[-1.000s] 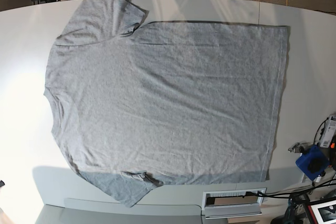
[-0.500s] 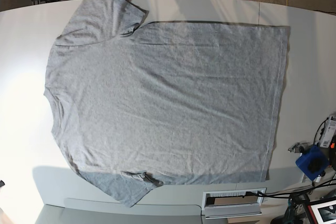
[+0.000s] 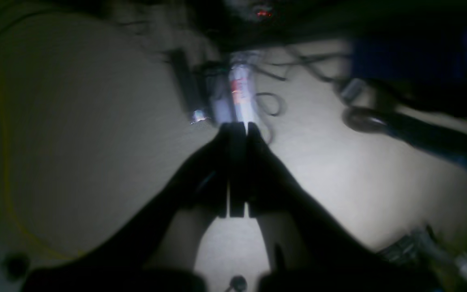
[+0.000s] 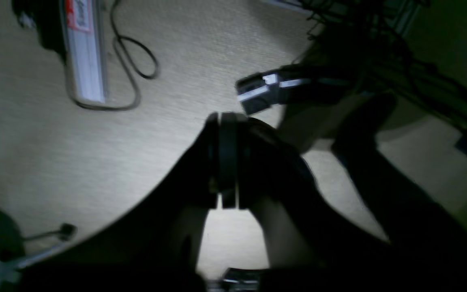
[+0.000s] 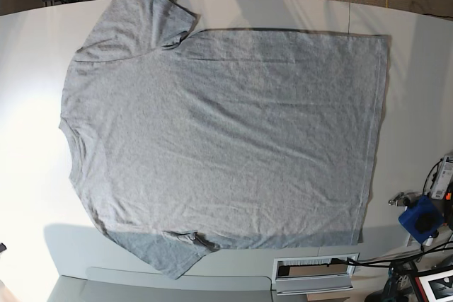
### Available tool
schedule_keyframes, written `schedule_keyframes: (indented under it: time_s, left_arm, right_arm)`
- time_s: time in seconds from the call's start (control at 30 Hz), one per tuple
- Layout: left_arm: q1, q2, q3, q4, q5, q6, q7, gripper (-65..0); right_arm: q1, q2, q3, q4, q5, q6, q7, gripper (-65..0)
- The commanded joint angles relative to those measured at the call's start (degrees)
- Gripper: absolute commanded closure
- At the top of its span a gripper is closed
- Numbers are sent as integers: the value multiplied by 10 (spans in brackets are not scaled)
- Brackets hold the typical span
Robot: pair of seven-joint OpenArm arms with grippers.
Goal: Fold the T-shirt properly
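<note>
The heather-grey T-shirt lies spread flat on the white table in the base view, plain side up, collar end at the left and hem at the right, with one sleeve at the top left and one at the bottom left. Neither arm appears in the base view. My left gripper is shut with nothing in it, seen dark against a beige carpeted floor. My right gripper is also shut and empty, likewise over the floor. The shirt is out of both wrist views.
A blue device with cables sits off the table's right edge. A slotted white box stands at the front edge. Cables and a white power strip lie on the floor behind the table.
The bits of arm hardware seen along the top edge of the base view have drawn back out of frame. The shirt has not moved.
</note>
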Motion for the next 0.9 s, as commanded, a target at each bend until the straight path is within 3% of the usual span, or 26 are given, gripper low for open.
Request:
schedule_keyframes:
  time_s: [0.0, 0.03, 0.07, 0.27, 0.4, 0.5, 0.6, 0.7, 0.87]
  left_arm:
    - [20, -9, -6, 19, -6, -38, -9, 0]
    - [30, -11, -12, 34, -10, -74, -13, 0]
    - [40, -11, -20, 48, -21, -89, -12, 0]
    - [98, -24, -42, 127, -119, -89, -11, 0]
    - [114, -61, -43, 157, -137, -89, -11, 0]
    - [111, -71, -43, 162, -139, -89, -12, 0]
    - [110, -78, -44, 163, -184, -89, -11, 0]
    - [103, -77, -51, 163, -226, -89, -10, 0]
    - [56, -52, -71, 163, -247, -89, -9, 0]
  right_arm:
    - [-21, 5, 4, 22, 9, 0, 3, 0]
    - [-35, 5, 5, 42, 10, 0, 4, 0]
    - [-48, 5, 6, 62, 10, 1, 3, 0]
    - [-110, 5, 6, 196, 10, 1, 0, 0]
    - [-137, 5, 10, 289, 10, 1, -5, 0]
    - [-150, 5, 26, 358, 10, 2, -6, 0]
    - [-152, 1, 56, 417, 43, 4, -6, 0]
    - [-150, -23, 109, 460, 139, 46, 6, 0]
    - [-105, -73, 207, 478, 363, 190, -10, 0]
